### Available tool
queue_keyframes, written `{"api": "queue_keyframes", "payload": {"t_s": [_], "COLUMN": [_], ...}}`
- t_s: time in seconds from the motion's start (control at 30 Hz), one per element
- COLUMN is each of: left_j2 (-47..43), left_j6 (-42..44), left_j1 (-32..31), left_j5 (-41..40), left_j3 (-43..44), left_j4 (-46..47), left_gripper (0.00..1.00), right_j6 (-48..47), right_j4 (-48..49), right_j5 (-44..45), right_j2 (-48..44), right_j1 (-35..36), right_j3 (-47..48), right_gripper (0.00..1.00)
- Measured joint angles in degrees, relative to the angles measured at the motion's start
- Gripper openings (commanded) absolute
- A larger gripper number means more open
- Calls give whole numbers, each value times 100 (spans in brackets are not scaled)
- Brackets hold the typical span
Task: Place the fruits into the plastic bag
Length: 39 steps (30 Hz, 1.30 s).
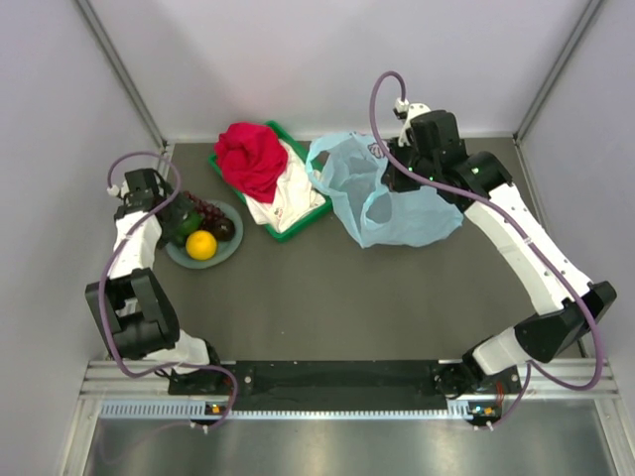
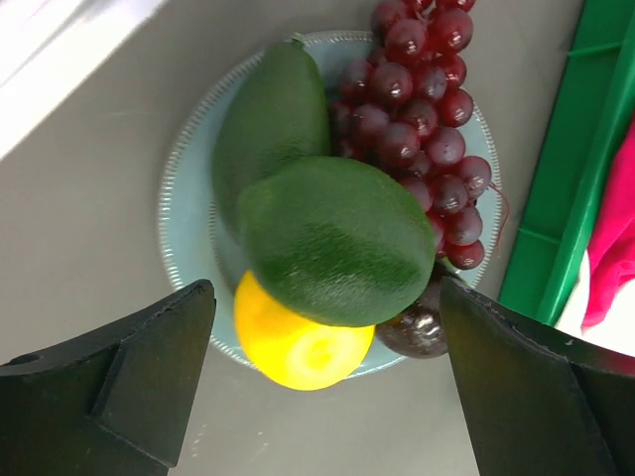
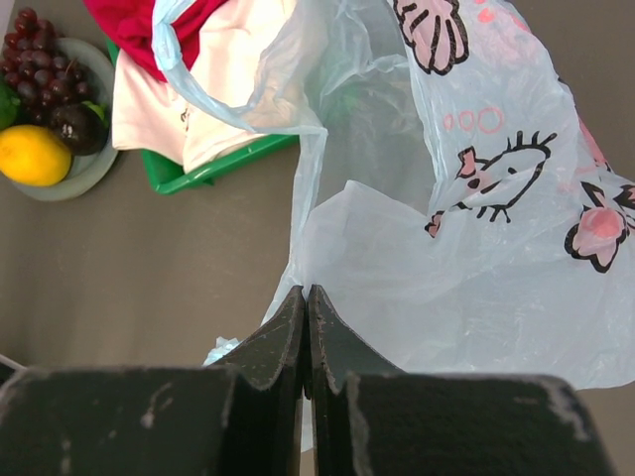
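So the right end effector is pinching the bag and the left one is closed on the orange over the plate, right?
Not quite. The left end effector is open, spread wide over the plate and gripping nothing; the orange lies untouched. The left wrist view shows it. The right end effector is indeed shut on the bag.

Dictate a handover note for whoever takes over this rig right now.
Left pincer: open, above the plate, holding nothing.
Right pincer: shut on the bag at its edge.
Fruits: citrus, grapes, green fruits and dark fruit all on the plate.
Done: bag gripped.
To do: move every fruit into the bag.
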Motion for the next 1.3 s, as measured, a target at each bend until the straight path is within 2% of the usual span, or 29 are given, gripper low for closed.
{"api": "queue_keyframes", "payload": {"t_s": [0.47,0.87,1.17,1.3], "left_j2": [289,361,365,420], "left_j6": [-334,-472,-625,-654], "left_j1": [2,2,2,2], "left_j5": [208,157,151,170], "left_j3": [-11,-146,-280,-280], "left_j4": [415,557,748,826], "left_gripper": [99,93,85,75], "right_j6": [-299,-339,-339,-356], "right_j4": [-55,-52,-55,-57], "right_j5": [-310,-393,-420,-511], "right_j2": [249,345,350,350], "right_j1": [-186,-221,-221,-221], "right_j3": [415,420,422,422], "right_gripper": [0,0,0,0]}}
